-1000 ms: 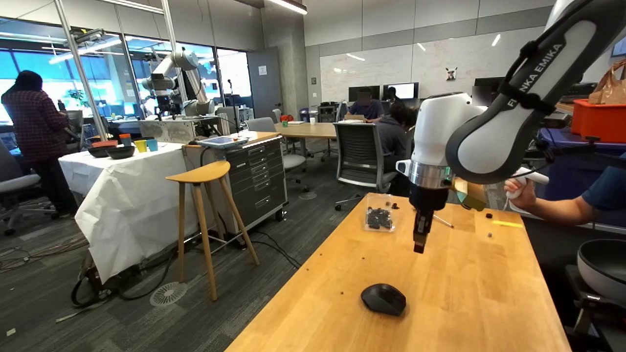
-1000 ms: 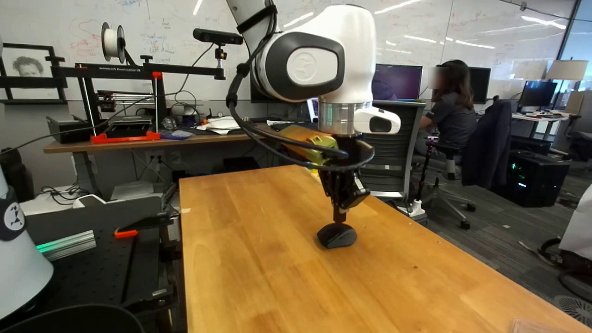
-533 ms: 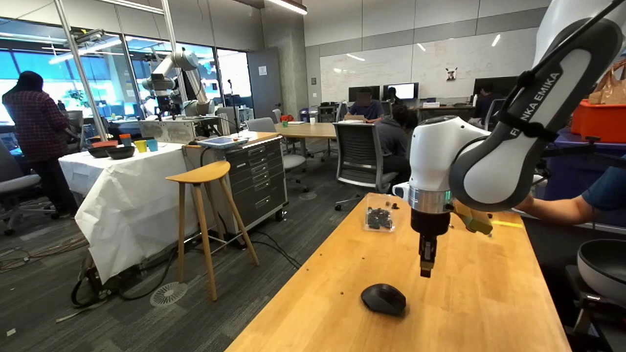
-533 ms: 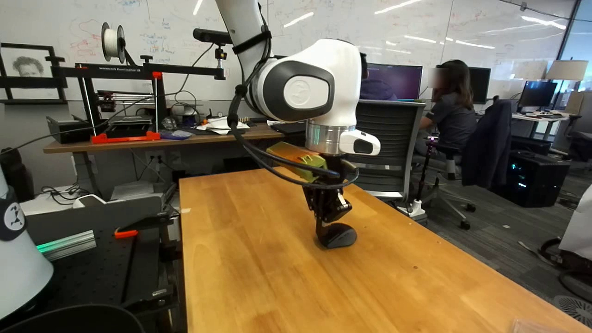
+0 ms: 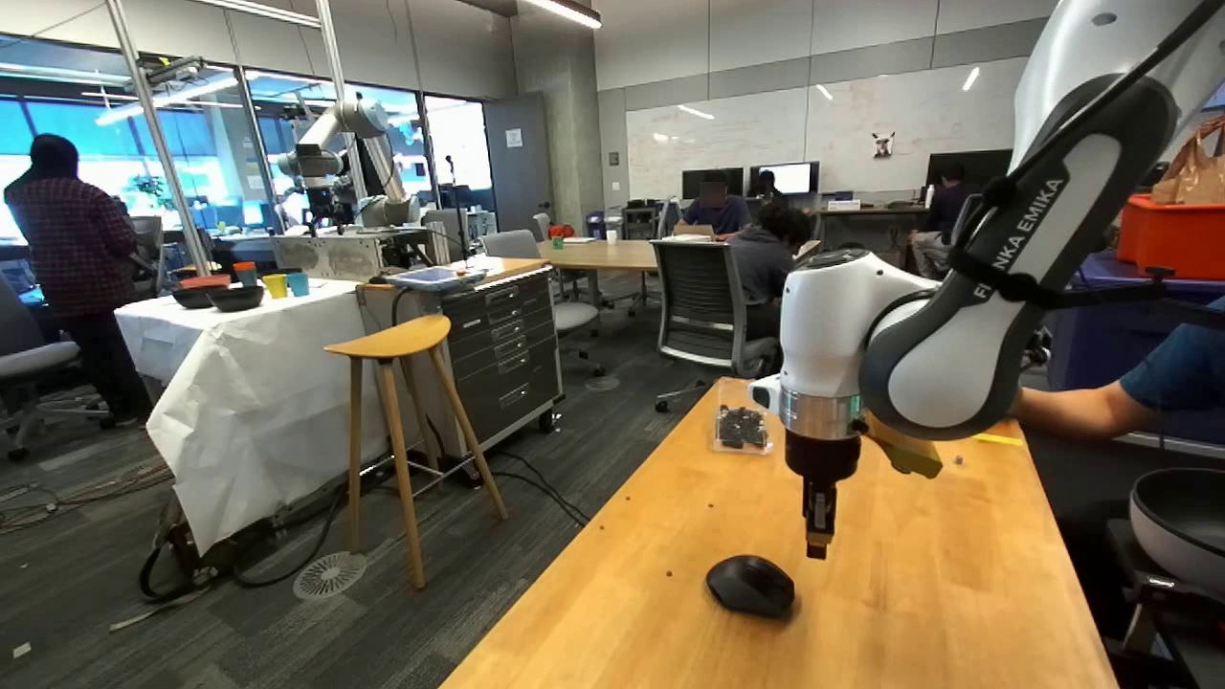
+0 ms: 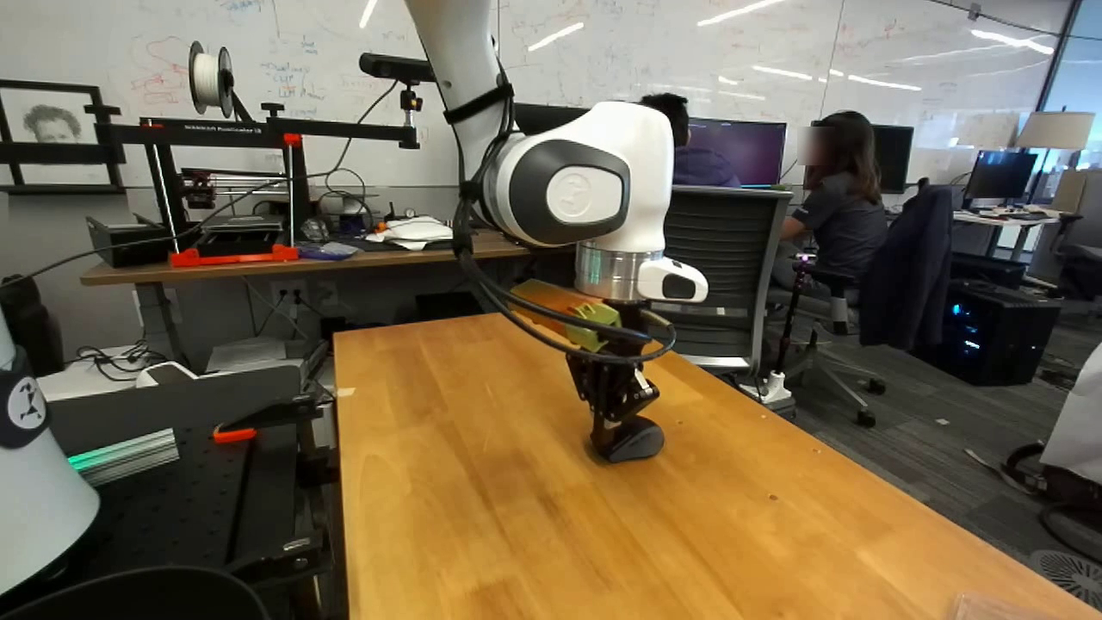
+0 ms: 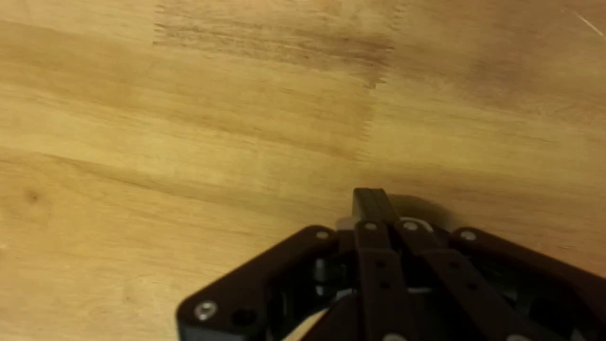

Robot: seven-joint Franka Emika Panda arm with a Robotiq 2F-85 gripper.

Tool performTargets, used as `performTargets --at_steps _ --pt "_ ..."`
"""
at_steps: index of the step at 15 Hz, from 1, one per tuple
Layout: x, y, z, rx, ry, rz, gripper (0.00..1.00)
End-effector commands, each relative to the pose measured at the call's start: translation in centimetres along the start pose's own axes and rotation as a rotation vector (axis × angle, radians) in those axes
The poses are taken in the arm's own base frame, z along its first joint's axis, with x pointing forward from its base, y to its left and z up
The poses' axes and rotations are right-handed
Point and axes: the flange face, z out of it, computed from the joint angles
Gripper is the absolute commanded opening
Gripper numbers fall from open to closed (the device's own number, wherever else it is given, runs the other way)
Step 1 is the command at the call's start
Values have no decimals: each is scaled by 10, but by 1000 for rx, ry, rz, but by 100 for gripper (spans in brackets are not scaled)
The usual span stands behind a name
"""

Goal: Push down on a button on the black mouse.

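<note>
The black mouse (image 5: 751, 586) lies on the wooden table (image 5: 919, 622). It also shows in an exterior view (image 6: 639, 439), its left end covered by my fingers. My gripper (image 5: 816, 549) points straight down with its fingers together and nothing between them. In an exterior view the fingertips are low, just right of the mouse and a little farther back. In an exterior view the gripper (image 6: 602, 441) overlaps the mouse's left end; I cannot tell whether it touches. In the wrist view the closed fingertips (image 7: 371, 201) are over bare wood with a dark shadow beside them. The mouse is not clearly visible there.
A clear box (image 5: 742, 428) of small dark pieces stands at the table's far left edge. A yellow strip (image 5: 998, 439) lies at the far right. Tiny dark bits (image 5: 669, 573) are scattered near the left edge. A person's arm (image 5: 1077, 418) is beyond the right edge.
My gripper has come down towards the table beside the mouse, then shifted slightly towards it in the last half second. The mouse has not moved. The fingers appear shut throughout.
</note>
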Motion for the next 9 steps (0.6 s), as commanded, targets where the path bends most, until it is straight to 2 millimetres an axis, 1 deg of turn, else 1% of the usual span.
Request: performTargets --at_steps 1,4,9 --pt "21 -6 10 -20 7 -29 0" --pt "29 -10 19 -25 3 -43 0" --pt "35 -14 29 -44 -5 -70 0"
